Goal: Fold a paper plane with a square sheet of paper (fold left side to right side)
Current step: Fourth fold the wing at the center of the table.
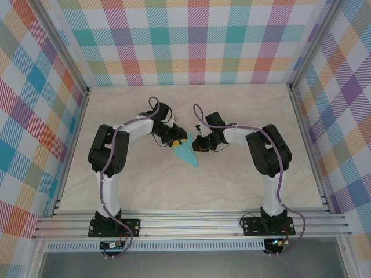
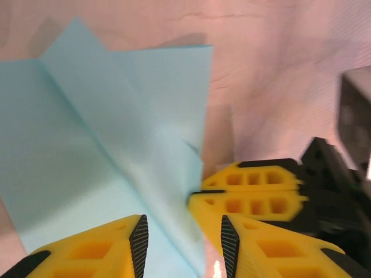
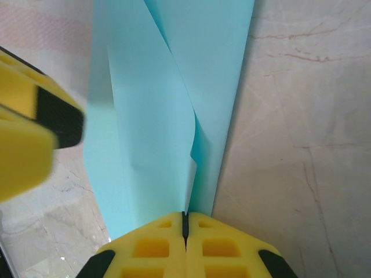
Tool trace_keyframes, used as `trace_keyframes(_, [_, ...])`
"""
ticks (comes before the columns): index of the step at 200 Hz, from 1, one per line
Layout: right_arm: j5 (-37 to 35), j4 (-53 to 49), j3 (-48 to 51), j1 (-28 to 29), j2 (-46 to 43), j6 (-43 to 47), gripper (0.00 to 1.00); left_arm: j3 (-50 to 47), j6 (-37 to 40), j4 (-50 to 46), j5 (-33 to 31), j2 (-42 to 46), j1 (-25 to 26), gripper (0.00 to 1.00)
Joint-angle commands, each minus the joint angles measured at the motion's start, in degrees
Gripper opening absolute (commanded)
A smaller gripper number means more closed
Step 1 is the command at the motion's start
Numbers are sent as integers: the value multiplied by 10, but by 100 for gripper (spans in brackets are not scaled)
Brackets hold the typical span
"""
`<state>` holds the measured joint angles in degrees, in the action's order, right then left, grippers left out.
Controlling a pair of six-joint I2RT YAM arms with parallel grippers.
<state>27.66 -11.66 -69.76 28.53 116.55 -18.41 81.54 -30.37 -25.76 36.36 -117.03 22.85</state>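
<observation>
The turquoise-blue sheet of paper lies mid-table as a creased pointed shape, its tip toward the near edge. In the right wrist view one flap of the paper stands up from the table, and my right gripper is shut on that flap's edge. My left gripper is open, its black pads apart over the paper, whose right edge runs between them. The right gripper's yellow fingers sit just right of that edge. From above, the left gripper and right gripper flank the paper's wide end.
The marble-patterned tabletop stretches around the paper. Plaid walls close the back and both sides. Aluminium rails carrying the arm bases run along the near edge.
</observation>
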Motion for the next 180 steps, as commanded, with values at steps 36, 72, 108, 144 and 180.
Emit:
trace_keyframes(36, [-11,-33,14,-1,23,14,0,18,-15,16,38,20,9,27])
trace_keyframes(72, [-12,-37,13,2,24,15,0,32,-24,24,43,-8,13,24])
trace_keyframes(108, [-12,-38,11,4,26,16,0,49,-25,21,44,-38,16,24])
trace_keyframes(144, [-13,-43,8,5,27,18,0,64,-27,21,43,-65,21,23])
trace_keyframes(180, [-18,-49,6,6,25,21,0,64,-17,1,17,-82,21,23])
